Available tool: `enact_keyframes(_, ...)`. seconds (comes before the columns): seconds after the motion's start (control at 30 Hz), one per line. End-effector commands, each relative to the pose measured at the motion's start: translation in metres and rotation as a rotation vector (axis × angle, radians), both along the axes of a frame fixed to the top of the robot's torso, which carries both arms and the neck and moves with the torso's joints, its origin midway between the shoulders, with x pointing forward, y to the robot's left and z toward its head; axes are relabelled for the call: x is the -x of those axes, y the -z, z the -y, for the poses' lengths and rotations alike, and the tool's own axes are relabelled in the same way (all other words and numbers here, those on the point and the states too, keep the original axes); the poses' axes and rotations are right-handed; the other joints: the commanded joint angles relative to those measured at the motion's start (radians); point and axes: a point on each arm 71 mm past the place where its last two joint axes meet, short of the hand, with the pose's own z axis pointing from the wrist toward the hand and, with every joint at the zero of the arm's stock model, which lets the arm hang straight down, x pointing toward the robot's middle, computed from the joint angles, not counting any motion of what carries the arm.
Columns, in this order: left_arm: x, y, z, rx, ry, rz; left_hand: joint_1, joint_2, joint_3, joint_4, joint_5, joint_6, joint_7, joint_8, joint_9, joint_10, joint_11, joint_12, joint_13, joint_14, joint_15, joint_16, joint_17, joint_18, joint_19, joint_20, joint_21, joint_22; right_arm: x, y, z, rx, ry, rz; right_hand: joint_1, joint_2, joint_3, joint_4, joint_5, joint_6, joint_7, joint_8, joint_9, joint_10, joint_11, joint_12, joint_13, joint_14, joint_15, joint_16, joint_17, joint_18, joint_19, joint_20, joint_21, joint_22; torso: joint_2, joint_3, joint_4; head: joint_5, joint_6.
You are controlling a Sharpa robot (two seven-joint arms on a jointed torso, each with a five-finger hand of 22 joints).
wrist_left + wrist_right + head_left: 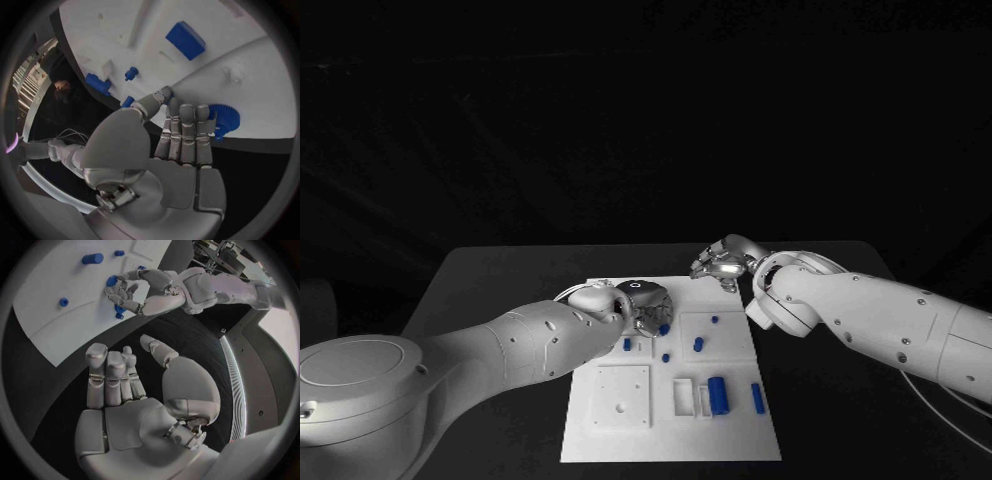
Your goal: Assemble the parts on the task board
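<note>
The left hand [635, 305] is seen over the far part of the board [625, 440], its fingers [184, 132] held together and curled down onto a blue toothed gear [224, 120] at the board's near-hand edge. The gear is touched by the fingertips, but whether it is actually gripped or merely pressed cannot be told; the posture is judged to suit seating the gear on the board. Just beyond the fingertips a small blue peg [130, 73] stands upright, with a blue piece [98, 83] beside it at the board's edge, and a larger blue block [185, 40] lies farther out from the hand. On the near half of the board, well apart from the left hand, a blue cylinder [717, 394] is set beside a white frame [684, 396], and a slim blue bar [757, 398] lies beyond it toward the board's right edge; these are taken as parts awaiting assembly. The right hand [726, 262] is held off the board's far right corner, over the table [488, 270]. Its fingers [112, 375] are partly curled and close together with nothing between them, so it is judged empty, presumably kept clear of the left hand's work.
</note>
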Motion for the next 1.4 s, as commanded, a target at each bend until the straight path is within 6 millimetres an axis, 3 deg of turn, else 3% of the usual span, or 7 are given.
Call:
enact_keyframes(0.03,0.007,0.015,0.0,-0.061,0.042,-0.005,0.005,0.001,-0.001,-0.008,0.003,0.013,0.002,0.007,-0.003,-0.004,-0.001,0.005,-0.001,-0.003,-0.002,0.007,-0.002,-0.005,-0.003,-0.077,0.007,0.02,0.001,0.0,-0.001,0.006,-0.015,0.005,-0.002,-0.01,0.0,0.008,0.003,0.0,0.005,0.0,0.0,0.009,-0.002,0.005,-0.001,0.008,0.0,0.004,0.002,0.085,0.0,-0.006,0.004,0.019,0.0,-0.0002,-0.0009,0.001,-0.001)
enact_keyframes(0.53,0.006,0.016,-0.002,-0.053,0.057,0.06,-0.012,-0.025,-0.017,-0.006,-0.014,0.006,0.002,0.005,-0.006,0.003,-0.003,0.01,-0.002,0.003,-0.004,0.011,-0.004,-0.005,0.004,-0.079,0.012,0.019,0.0,-0.001,0.001,0.006,-0.01,0.007,-0.003,-0.011,-0.001,0.01,0.002,0.001,0.005,0.0,0.001,0.009,-0.002,0.005,-0.002,0.008,0.0,0.004,0.002,0.085,0.0,-0.006,0.004,0.019,0.0,0.0004,-0.0009,0.001,0.001)
enact_keyframes(0.83,0.007,0.015,-0.003,-0.028,0.07,0.101,-0.015,-0.024,-0.02,0.005,-0.013,0.05,0.006,0.029,0.003,0.022,-0.005,0.015,-0.007,0.015,-0.008,0.02,-0.005,-0.001,0.015,-0.083,0.015,0.018,0.0,-0.001,0.003,0.006,-0.007,0.009,-0.005,-0.012,-0.001,0.012,0.002,0.001,0.005,0.0,0.001,0.009,-0.002,0.005,-0.002,0.008,0.0,0.004,0.002,0.085,0.0,-0.006,0.005,0.019,0.0,0.0008,-0.0011,0.001,0.002)
enact_keyframes(1.4,0.011,0.009,-0.014,0.088,0.017,0.106,-0.035,-0.035,-0.02,0.033,-0.009,0.022,0.016,0.007,-0.014,0.046,0.001,-0.003,-0.024,0.027,-0.006,0.018,-0.01,0.002,0.026,-0.084,0.014,0.016,-0.001,-0.001,0.014,-0.006,0.02,-0.005,-0.008,-0.013,-0.001,0.015,0.003,0.002,0.005,0.0,0.001,0.009,-0.002,0.005,-0.003,0.009,0.0,0.004,0.002,0.085,0.0,-0.006,0.005,0.019,-0.002,0.0004,0.001,0.001,0.011)
